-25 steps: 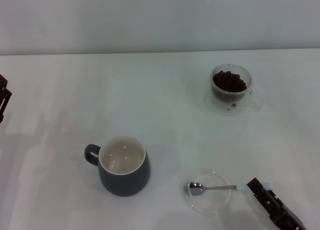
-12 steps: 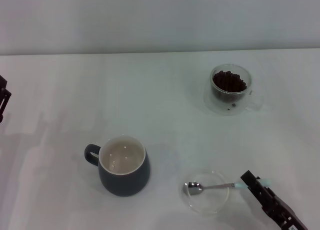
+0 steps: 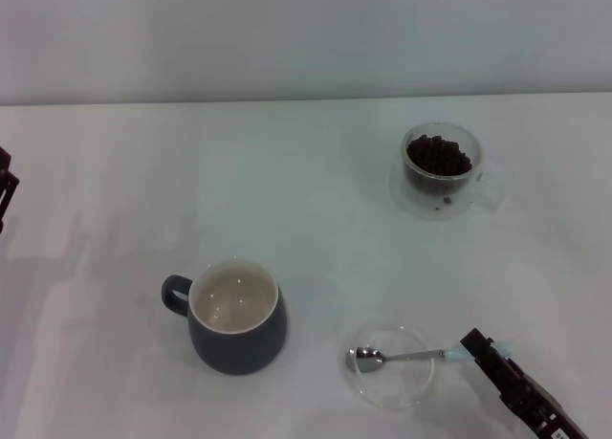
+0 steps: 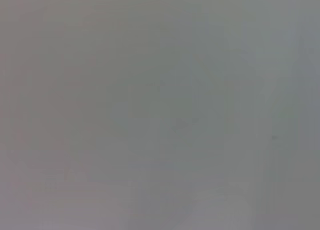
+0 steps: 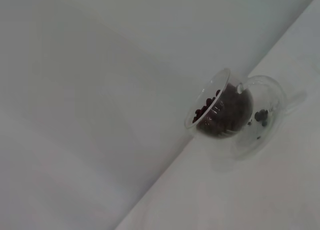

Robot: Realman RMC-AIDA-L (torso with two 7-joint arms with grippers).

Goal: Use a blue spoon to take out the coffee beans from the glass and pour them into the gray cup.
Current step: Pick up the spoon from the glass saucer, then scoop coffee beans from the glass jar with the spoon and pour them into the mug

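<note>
The blue spoon (image 3: 421,357) lies with its metal bowl in a flat clear dish (image 3: 406,391) at the front right, its pale blue handle pointing right. My right gripper (image 3: 475,346) sits on that handle and is still closing on it; the handle's tip shows beyond it. The gray cup (image 3: 237,317), cream-white inside, stands at the front left of centre. The glass (image 3: 440,171) holds the coffee beans (image 3: 438,155) at the back right. The right wrist view also shows the glass (image 5: 260,97) and its coffee beans (image 5: 222,112). My left gripper (image 3: 6,186) is parked at the far left edge.
The white table (image 3: 316,209) ends at a pale wall behind. The left wrist view shows only a plain grey surface. Open table lies between the gray cup and the glass.
My right gripper has moved a little left along the spoon handle. The spoon's bowl has slid slightly left inside the dish. The left arm has not moved.
</note>
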